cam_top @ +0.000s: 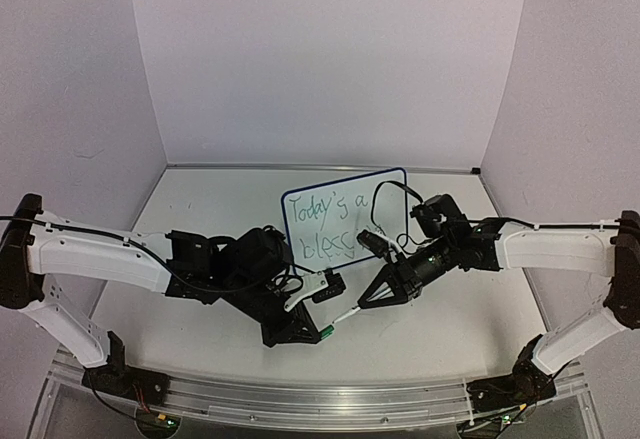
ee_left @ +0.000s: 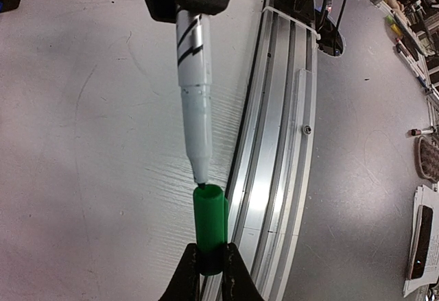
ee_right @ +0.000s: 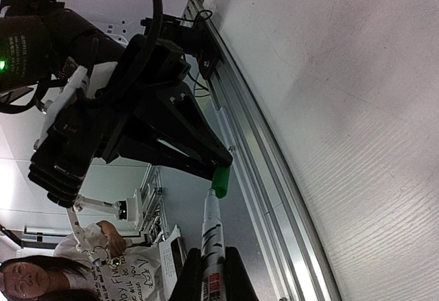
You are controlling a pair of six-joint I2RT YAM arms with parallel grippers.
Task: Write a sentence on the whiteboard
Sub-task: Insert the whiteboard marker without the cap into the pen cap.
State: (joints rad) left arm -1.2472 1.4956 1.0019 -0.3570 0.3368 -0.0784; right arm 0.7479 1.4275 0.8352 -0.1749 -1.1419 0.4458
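The whiteboard stands at mid table, its dark blue border tilted toward the camera. The sentence is in green on it in two lines; the second line is partly hidden behind my right arm. Below the board, my left gripper is shut on a green marker cap. My right gripper is shut on the white marker. The marker's tip sits right at the cap's open mouth, in line with it.
An aluminium rail runs along the table's near edge, just under the two grippers. White walls close in the back and sides. A person stands beyond the table edge in the right wrist view.
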